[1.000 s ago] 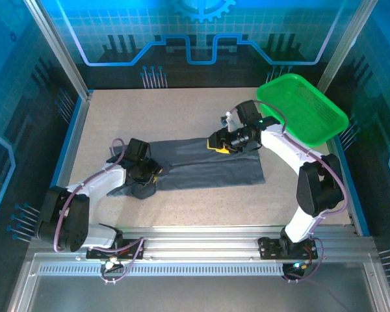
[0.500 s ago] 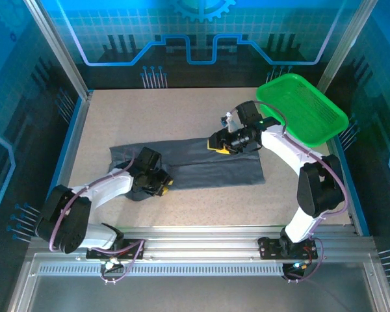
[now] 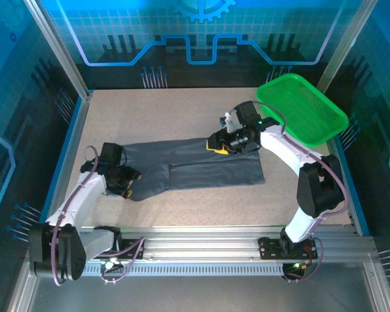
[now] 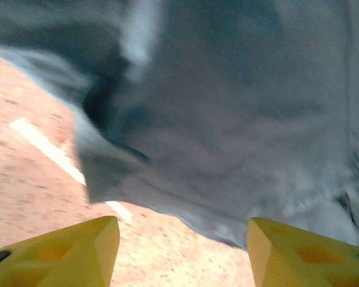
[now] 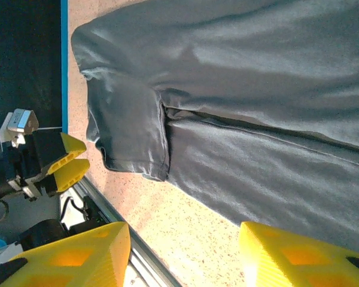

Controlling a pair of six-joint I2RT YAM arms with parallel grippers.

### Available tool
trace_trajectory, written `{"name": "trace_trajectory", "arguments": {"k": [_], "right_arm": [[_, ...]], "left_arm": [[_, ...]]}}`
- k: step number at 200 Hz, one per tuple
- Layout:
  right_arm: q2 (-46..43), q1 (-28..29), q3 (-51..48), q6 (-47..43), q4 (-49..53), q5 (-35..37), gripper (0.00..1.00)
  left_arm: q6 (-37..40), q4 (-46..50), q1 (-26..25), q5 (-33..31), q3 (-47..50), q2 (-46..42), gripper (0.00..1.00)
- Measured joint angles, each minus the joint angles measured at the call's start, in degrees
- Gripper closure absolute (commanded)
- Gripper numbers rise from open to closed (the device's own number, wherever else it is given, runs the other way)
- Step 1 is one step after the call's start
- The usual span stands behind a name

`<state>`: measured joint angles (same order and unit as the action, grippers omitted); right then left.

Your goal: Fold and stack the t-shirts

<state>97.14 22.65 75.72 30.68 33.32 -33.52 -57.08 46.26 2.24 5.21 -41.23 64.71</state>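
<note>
One dark grey t-shirt (image 3: 201, 172) lies flat and folded into a long band across the middle of the table. My left gripper (image 3: 130, 184) sits low at the shirt's left end, open, fingertips just short of the cloth. In the left wrist view bare table shows between the yellow fingers (image 4: 72, 251) of the left gripper (image 4: 182, 251), and the t-shirt's hem (image 4: 227, 107) lies just ahead. My right gripper (image 3: 216, 144) hovers over the shirt's far edge, open and holding nothing. In the right wrist view the right gripper (image 5: 182, 257) looks down on the t-shirt (image 5: 257, 89), with the left gripper (image 5: 63, 162) beyond the sleeve.
A bright green basket (image 3: 305, 107) stands tilted at the back right corner. Blue rails (image 3: 75, 140) edge the table at both sides, and a metal rail (image 3: 201, 237) runs along the near edge. Bare tabletop (image 3: 169, 114) stretches behind the shirt.
The left gripper opened, let go of the shirt's left end and pulled back to the left. That end now lies folded over onto the shirt. The right arm has not moved.
</note>
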Motion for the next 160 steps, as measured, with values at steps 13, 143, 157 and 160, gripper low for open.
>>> {"name": "trace_trajectory", "arguments": {"k": [13, 143, 157, 160], "right_arm": [[0.0, 0.46, 0.0, 0.07, 0.0, 0.0, 0.48], [0.0, 0.94, -0.83, 0.42, -0.5, -0.02, 0.49], [0.07, 0.94, -0.83, 0.44, -0.63, -0.13, 0.49], [0.11, 0.94, -0.83, 0.44, -0.66, -0.17, 0.49]], "left_arm": [[2.27, 0.42, 3.52, -1.22, 0.0, 0.79, 0.42], [6.34, -14.71, 5.38, -0.87, 1.11, 5.05, 0.52], [6.05, -17.27, 4.98, 0.85, 2.45, 6.91, 0.52], [6.05, -17.57, 4.87, 1.2, 2.69, 7.39, 0.52]]}}
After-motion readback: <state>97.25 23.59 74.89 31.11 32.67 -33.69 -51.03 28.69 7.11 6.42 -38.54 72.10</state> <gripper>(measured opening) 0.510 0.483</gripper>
